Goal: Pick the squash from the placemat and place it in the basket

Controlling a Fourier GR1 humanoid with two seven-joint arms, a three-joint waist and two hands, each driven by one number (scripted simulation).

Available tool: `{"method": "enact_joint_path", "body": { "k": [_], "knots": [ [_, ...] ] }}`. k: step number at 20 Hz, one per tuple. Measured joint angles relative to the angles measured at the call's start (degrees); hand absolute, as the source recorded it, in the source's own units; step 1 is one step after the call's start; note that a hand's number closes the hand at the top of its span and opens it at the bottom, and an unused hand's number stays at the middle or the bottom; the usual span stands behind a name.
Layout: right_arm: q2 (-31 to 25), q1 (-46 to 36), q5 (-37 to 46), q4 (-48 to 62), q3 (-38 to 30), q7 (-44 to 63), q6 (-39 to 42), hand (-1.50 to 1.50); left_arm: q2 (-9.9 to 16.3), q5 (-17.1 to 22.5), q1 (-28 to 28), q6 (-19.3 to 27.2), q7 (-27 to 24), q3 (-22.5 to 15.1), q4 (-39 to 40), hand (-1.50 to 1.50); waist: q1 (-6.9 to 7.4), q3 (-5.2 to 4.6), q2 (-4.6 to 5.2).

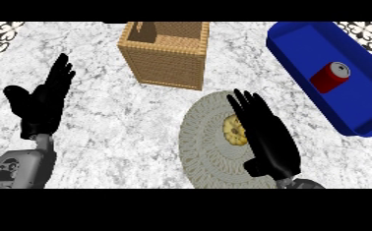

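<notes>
Right hand is held over the round woven placemat, fingers straight and together, pointing away from the robot; nothing is clasped in it. Just beside its fingers, on the side toward the basket, the squash is seen as a small yellowish, bumpy body lying near the middle of the placemat, partly hidden under the hand. Whether it is touched by the hand cannot be told.

Left hand is shown open and resting at the view's left, fingers up, well apart from everything else.

The wicker basket stands on the marbled surface beyond the placemat and somewhat to the left. A blue tray lies at the right edge, with a red can inside it.

The squash is judged to be light and stiff, with a rind that should not be dented by a grasp; its knobbly skin is likely to give some purchase, though its rounded shape may let it roll on the placemat. A hold across its widest part, thumb on one side and fingers on the other, is judged the best. The hand would first need to be spread and lowered round it. The pick is judged not yet made.
</notes>
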Motion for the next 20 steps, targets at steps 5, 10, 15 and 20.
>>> {"method": "enact_joint_path", "body": {
  "k": [5,10,15,20],
  "knots": [
    [-0.12,0.59,2.60,2.79,-1.94,-1.33,-1.26,-1.50,-0.69,-0.93,0.22,-1.03,-0.03,0.94,-0.03,0.00,-0.02,0.00,0.00],
    [1.14,0.81,4.57,5.23,-3.27,-2.99,-2.74,-1.50,-1.76,-1.97,-0.28,-1.88,0.30,1.89,0.37,0.00,-0.03,0.01,0.00],
    [2.63,-1.06,5.71,8.53,-5.08,-4.45,-2.60,-1.50,-3.05,-3.00,1.04,-2.43,-0.38,2.43,-0.44,0.00,0.02,-0.02,-0.02],
    [4.62,-2.40,7.96,11.39,-5.34,-4.52,-2.93,-1.50,-2.96,-3.09,0.26,-3.48,1.40,3.67,-1.27,0.00,0.01,-0.15,-0.15]
  ]
}}
